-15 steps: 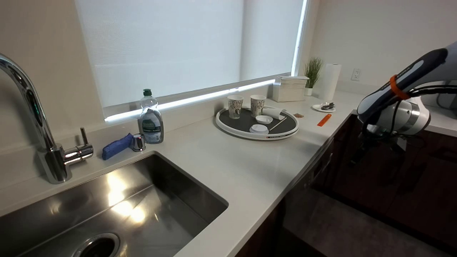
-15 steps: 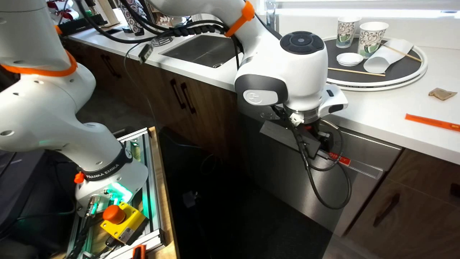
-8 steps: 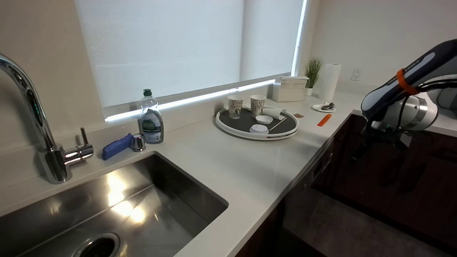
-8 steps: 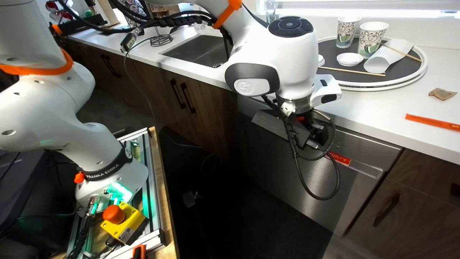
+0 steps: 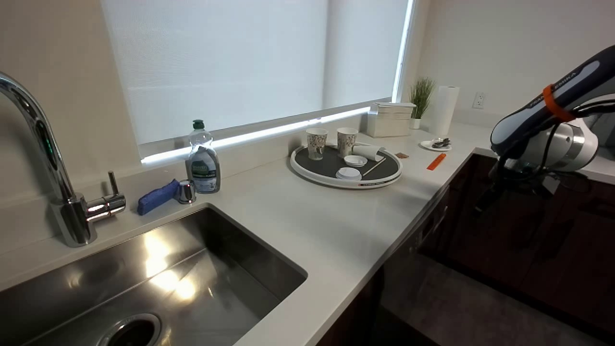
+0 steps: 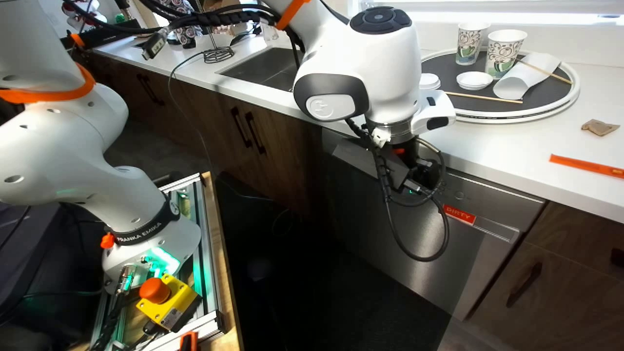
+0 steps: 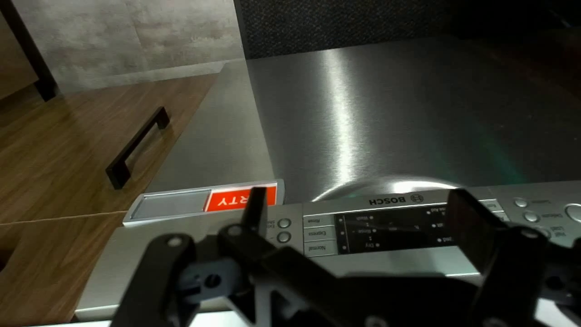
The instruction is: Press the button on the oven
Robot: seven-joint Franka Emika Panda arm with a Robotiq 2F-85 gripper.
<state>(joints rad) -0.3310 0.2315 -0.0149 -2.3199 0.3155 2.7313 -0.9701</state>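
- Arm: over the last second it has shifted left in an exterior view, lifting slightly, toward the sink.
- Appliance: Bosch steel front under the counter, likelier a dishwasher than an oven.
- Control panel: in the wrist view, its dark display mostly falls between the fingers.
- Gripper: spread wide, holding nothing; no contact with the panel shows.
- Sign: its DIRTY is now readable in full, right of the gripper.
- Buttons: a round pair just right of the left-hand finger, more at far right. The shift probably means lining up; I judge no press made yet, and cannot tell which button is meant.
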